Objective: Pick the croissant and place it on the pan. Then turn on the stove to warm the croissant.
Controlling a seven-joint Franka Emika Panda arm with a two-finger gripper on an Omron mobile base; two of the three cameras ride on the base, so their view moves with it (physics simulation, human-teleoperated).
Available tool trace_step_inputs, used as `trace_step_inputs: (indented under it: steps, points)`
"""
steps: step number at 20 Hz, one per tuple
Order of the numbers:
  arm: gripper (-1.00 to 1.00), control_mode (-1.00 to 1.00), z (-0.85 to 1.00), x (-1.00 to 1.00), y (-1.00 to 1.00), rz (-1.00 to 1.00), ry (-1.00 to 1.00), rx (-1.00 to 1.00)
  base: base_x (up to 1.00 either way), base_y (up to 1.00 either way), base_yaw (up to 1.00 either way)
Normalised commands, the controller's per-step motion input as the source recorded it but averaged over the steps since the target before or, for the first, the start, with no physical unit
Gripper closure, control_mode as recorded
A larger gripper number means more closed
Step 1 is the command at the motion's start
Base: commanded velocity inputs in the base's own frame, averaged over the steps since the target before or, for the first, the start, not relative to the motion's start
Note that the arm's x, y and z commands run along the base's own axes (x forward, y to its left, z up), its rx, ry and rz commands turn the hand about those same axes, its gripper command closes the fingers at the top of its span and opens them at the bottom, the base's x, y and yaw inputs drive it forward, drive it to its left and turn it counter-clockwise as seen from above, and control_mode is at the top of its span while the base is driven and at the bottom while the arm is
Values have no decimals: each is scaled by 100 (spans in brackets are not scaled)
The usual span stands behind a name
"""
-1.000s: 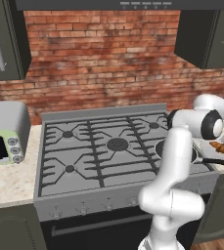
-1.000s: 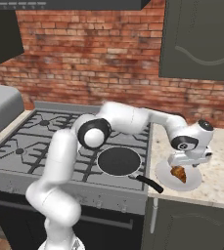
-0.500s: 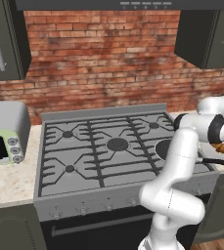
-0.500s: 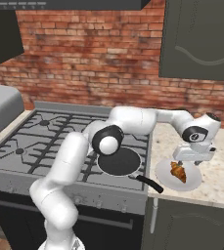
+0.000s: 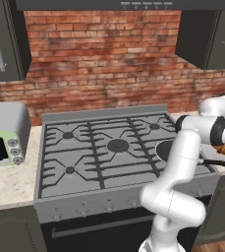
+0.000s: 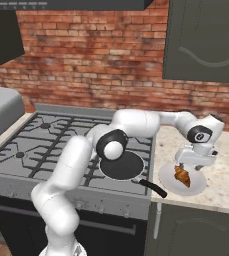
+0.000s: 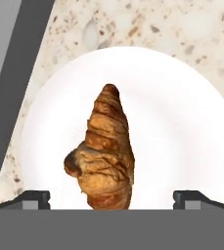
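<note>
The golden-brown croissant (image 7: 106, 151) lies on a white plate (image 7: 182, 122) on the speckled counter, just right of the stove (image 6: 36, 145). My gripper (image 7: 112, 199) hangs straight above it, open, with one fingertip on each side of the pastry's near end and not touching it. From the right base view, the gripper (image 6: 190, 166) hovers over the croissant (image 6: 181, 175) and its plate (image 6: 196, 187). The black pan (image 6: 122, 166) sits empty on the stove's front right burner, its handle pointing toward the plate. The left base view shows the croissant (image 5: 223, 149) past my arm, which partly hides the pan (image 5: 164, 150).
A grey-and-green toaster oven (image 5: 3, 133) stands on the counter left of the stove. Small knobs (image 5: 82, 211) line the stove's front. A dark wall cabinet (image 6: 206, 40) hangs above the plate. The brick wall runs behind.
The arm has swung its elbow round and the hand has shifted slightly over the plate. The jaws have stayed open and the croissant has not moved.
</note>
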Motion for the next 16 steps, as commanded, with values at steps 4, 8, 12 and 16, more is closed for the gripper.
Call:
trace_step_inputs:
  steps: [4, 8, 12, 16]
  points:
    - [-100, -100, -29, -20, 16, 0, -21, 0, 0, 0, 0]
    - [-100, -100, -33, -2, 21, 0, -25, 0, 0, 0, 0]
    - [-100, -100, -36, 0, 30, 0, -23, 0, 0, 0, 0]
    - [-100, -100, -34, 0, 9, 0, -13, 0, 0, 0, 0]
